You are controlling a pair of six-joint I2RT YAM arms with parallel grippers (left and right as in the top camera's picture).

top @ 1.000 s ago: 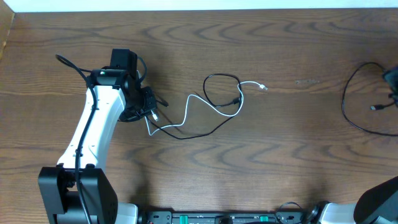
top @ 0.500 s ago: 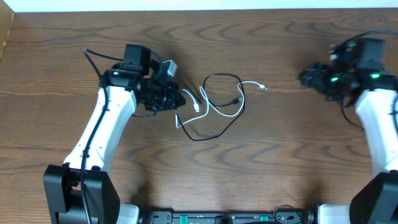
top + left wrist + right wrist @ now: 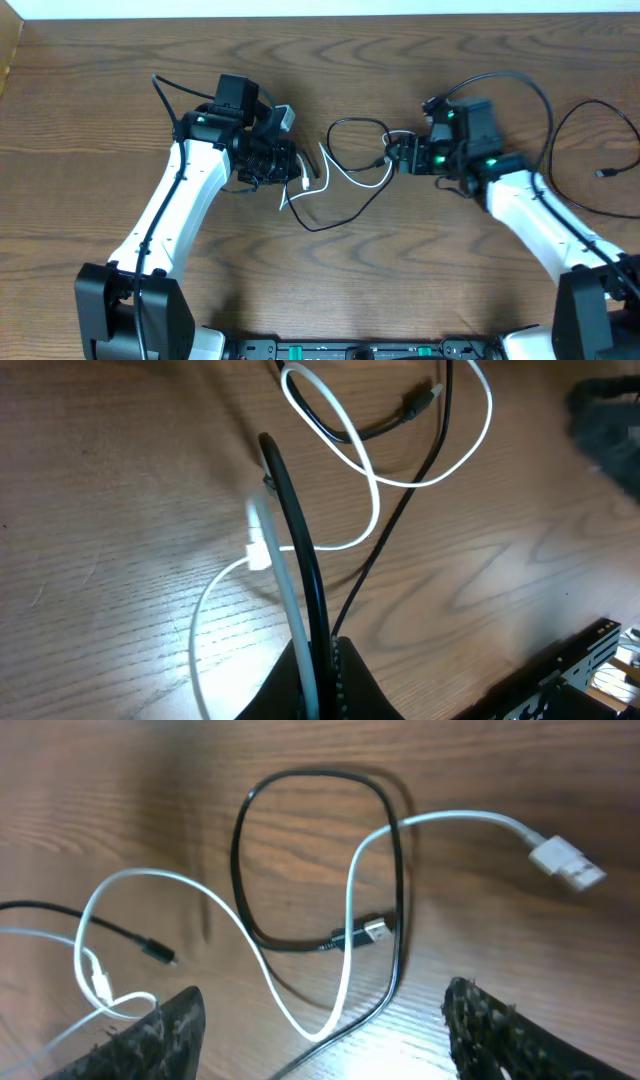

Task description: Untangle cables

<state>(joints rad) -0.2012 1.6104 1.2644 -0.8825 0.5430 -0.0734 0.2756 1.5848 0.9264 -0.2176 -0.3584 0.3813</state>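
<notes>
A white cable (image 3: 352, 183) and a thin black cable (image 3: 345, 123) lie crossed in loops at mid table. My left gripper (image 3: 290, 168) is shut on both of them at their left end; in the left wrist view the white cable (image 3: 372, 485) and the black cable (image 3: 295, 510) run out of the closed jaws (image 3: 318, 665). My right gripper (image 3: 398, 155) is open just above the right side of the tangle. In the right wrist view its fingers (image 3: 330, 1040) straddle the white cable (image 3: 350, 910) and the black loop (image 3: 243, 850), holding nothing. A white plug (image 3: 565, 865) lies to the right.
Another thin black cable (image 3: 554, 165) with a small plug (image 3: 603, 173) lies alone at the far right. A black plug with a silver tip (image 3: 365, 932) sits inside the loop. The table's far edge (image 3: 320, 14) runs along the top.
My right arm has swung in from the far right to the right side of the tangle. My left gripper has shifted slightly right with the cables, bunching the loops closer together.
</notes>
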